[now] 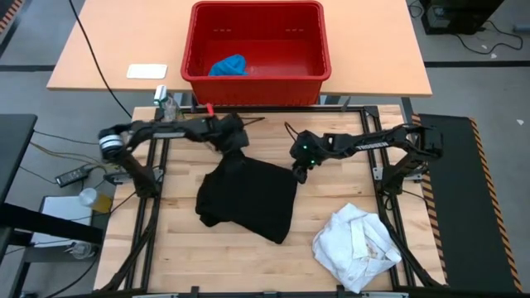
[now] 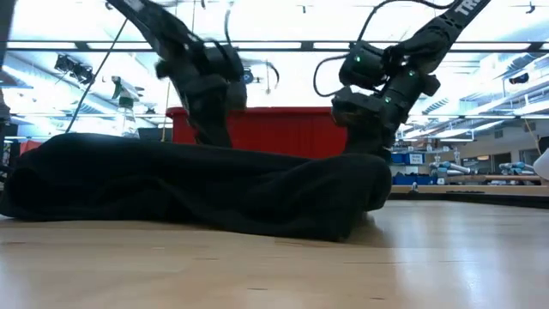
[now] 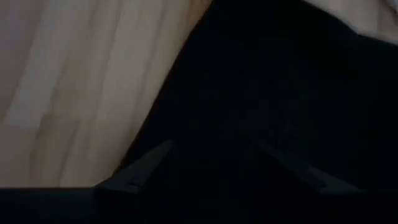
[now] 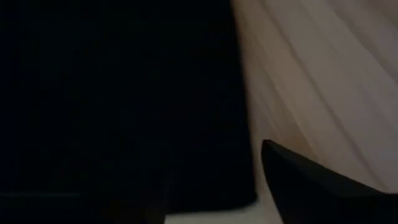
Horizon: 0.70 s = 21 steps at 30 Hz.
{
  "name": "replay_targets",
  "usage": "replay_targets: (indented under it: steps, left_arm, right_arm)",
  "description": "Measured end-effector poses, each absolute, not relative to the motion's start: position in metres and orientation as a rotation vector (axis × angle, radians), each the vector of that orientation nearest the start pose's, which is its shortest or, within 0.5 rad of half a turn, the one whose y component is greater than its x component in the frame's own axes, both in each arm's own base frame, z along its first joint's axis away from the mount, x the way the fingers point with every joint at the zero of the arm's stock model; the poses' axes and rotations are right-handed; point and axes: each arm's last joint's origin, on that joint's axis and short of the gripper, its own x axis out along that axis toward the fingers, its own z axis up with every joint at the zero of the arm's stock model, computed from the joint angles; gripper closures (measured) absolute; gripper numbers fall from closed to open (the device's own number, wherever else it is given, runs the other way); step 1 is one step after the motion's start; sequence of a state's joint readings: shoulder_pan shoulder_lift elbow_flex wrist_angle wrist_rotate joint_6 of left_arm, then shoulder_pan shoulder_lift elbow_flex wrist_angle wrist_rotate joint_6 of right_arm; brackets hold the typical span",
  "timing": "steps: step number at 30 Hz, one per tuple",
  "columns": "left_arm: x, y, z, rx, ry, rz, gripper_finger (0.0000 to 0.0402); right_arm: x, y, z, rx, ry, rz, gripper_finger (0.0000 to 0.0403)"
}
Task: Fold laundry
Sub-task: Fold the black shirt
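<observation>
The large black garment (image 1: 248, 199) lies fairly smooth on the wooden table, and fills the foreground of the low view (image 2: 197, 184). My left gripper (image 1: 234, 151) is low over its far-left corner. Its fingers stand apart in the left wrist view (image 3: 214, 155), with black cloth between them. My right gripper (image 1: 298, 171) is low at the far-right corner. Its fingers are also apart, one finger (image 4: 311, 180) over bare wood beside the cloth's edge (image 4: 245, 124). The white garment (image 1: 358, 247) lies bunched near the table's near-right corner. The blue garment (image 1: 228, 64) lies in the red basket. My left gripper comes down from above onto the black garment's far-left corner (image 3: 249, 93), fingers apart with cloth between them. I cannot tell whether they touch it. My right gripper stands from above astride the garment's far-right edge, and I cannot tell whether it touches either.
The red basket (image 1: 192, 50) stands on the separate table beyond the far edge. A small white object (image 1: 146, 71) lies to the basket's left. Bare wood shows at the near-left part of the table (image 1: 178, 257). The arms' black frame rails (image 1: 153, 207) run along both sides.
</observation>
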<state>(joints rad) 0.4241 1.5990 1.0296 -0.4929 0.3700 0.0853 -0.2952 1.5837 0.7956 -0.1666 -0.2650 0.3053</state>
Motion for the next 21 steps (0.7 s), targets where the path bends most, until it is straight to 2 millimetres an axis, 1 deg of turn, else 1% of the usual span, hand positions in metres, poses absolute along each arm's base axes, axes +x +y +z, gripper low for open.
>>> replay_targets:
  steps: [3,6,9,11,14,16,19,21]
  left_arm:
    - [0.298,0.131,0.187,-0.268,1.055,-0.034,0.0187]
    - [0.305,0.138,0.174,-0.170,1.122,-0.084,0.0187]
    - [0.308,0.139,0.161,-0.061,1.211,-0.117,0.0186]
    - [0.308,0.139,0.152,-0.011,1.267,-0.130,0.0186]
    - [0.310,0.138,0.147,0.003,1.293,-0.145,0.0193]
    - [0.310,0.135,0.146,0.007,1.302,-0.150,0.0208]
    - [0.309,0.130,0.151,0.010,1.296,-0.153,0.0258]
    - [0.310,0.125,0.157,0.018,1.288,-0.156,0.0310]
  right_arm:
    - [0.277,-0.081,0.154,0.537,0.975,-0.161,0.0122]
    - [0.277,-0.078,0.148,0.445,1.026,-0.148,0.0095]
    - [0.282,-0.073,0.137,0.336,1.056,-0.146,0.0087]
    - [0.286,-0.070,0.129,0.276,1.075,-0.156,0.0092]
    - [0.290,-0.066,0.120,0.235,1.102,-0.176,0.0124]
    - [0.291,-0.064,0.118,0.218,1.108,-0.200,0.0162]
    - [0.294,-0.064,0.120,0.202,1.067,-0.209,0.0242]
    - [0.296,-0.065,0.123,0.189,1.026,-0.206,0.0301]
